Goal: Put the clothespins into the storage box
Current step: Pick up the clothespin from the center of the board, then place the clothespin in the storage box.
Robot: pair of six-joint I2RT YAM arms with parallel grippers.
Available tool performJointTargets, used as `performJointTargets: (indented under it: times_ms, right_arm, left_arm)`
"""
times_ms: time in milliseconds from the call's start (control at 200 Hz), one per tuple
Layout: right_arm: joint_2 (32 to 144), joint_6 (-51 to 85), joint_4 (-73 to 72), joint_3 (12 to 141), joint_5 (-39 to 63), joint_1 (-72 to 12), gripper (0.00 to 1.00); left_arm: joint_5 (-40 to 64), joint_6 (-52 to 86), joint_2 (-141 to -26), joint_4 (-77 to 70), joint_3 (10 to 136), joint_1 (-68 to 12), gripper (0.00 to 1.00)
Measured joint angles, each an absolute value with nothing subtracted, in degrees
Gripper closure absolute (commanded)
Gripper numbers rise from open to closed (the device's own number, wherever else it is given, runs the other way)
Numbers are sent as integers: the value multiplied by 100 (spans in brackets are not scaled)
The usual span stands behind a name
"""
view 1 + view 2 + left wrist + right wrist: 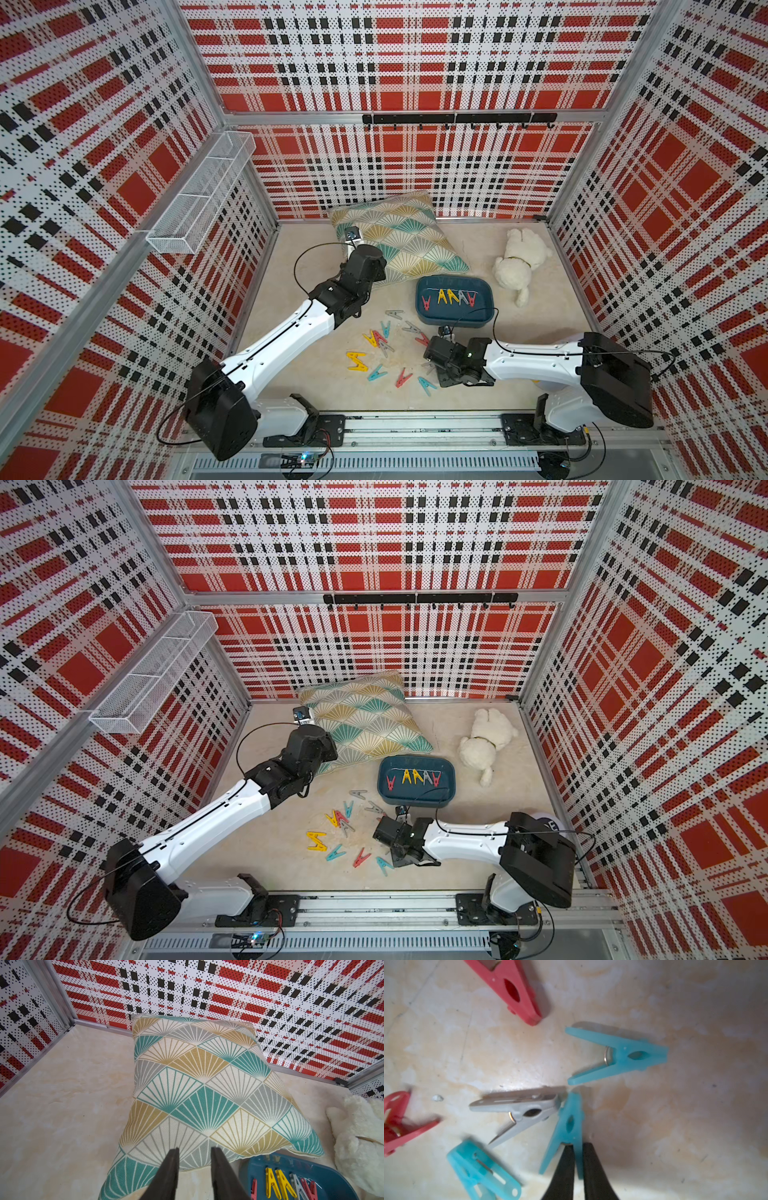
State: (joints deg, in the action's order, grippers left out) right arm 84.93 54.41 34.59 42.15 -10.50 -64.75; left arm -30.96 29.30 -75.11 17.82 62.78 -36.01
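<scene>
Teal-blue plastic, shallow and round-cornered, the storage box (482, 291) sits near the middle of a pale marbled table (540, 316), seen from above in both top views. Five clothespins (449, 297) lie in a row inside it: red, yellow, yellow, grey, red. Many loose clothespins (386, 345) in yellow, red, teal and grey are scattered on the table at about 8 o'clock from the box, a little apart from it. At 11 o'clock from the box lies a fan-patterned pillow (403, 237), one corner close to the box rim. At 2 o'clock lies a white plush toy (521, 262).

The right gripper (577, 1145) is down at the table, at about 6 o'clock from the box and on the 3 o'clock side of the scattered pins. Its wrist view shows two black fingers closing on one leg of a teal clothespin (570, 1124) that lies on the table. The nose of a grey clothespin (519, 1109) points at that teal one, touching or nearly so. Other teal and red pins lie near.

The left gripper (194, 1149) is at about 10 o'clock from the box, over the pillow's edge. Its fingers stand apart with nothing between them.
</scene>
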Motion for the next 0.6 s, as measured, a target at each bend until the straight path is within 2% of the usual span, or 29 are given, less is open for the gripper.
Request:
performJointTargets:
  times_ms: [281, 451, 596]
  right_arm:
    - [7797, 5100, 4132, 4320, -1249, -6237, 93]
    - [7317, 4525, 4565, 5144, -1463, -5621, 92]
    - [7446, 3802, 4333, 5951, -1511, -4805, 93]
  left_arm:
    - [-3107, 2932, -7568, 1793, 6305, -3625, 68]
    - [-3089, 2952, -7684, 1776, 6305, -3754, 68]
    - [-3089, 2980, -7900, 1756, 6305, -3999, 68]
